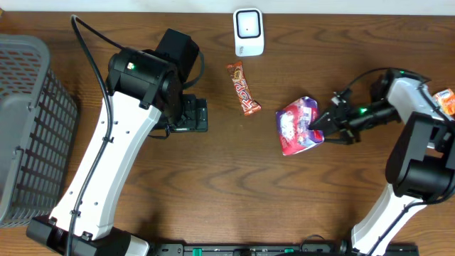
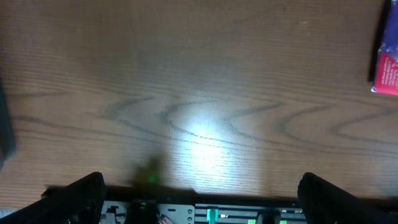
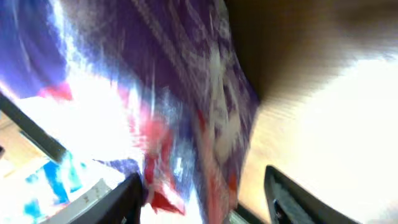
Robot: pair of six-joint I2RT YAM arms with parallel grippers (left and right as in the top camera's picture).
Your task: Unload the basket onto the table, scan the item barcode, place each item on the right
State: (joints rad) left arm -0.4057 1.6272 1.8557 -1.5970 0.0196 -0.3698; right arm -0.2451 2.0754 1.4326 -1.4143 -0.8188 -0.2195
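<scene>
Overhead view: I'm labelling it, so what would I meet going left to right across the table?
In order: basket → candy bar → pouch → orange item at the right edge. The scanner sits straight above the candy bar, so it is left out.

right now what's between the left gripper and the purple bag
Only the candy bar, nearer the purple bag than the left gripper; overhead view.

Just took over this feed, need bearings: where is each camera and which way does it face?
Overhead: above the table, looking straight down; left arm, right arm, scanner, pouch.
Left wrist: on the left arm, facing bare tabletop; own fingers at bottom corners.
Right wrist: on the right arm, close against the pouch; own fingers below.
Shared: the pouch, in overhead and right wrist.
</scene>
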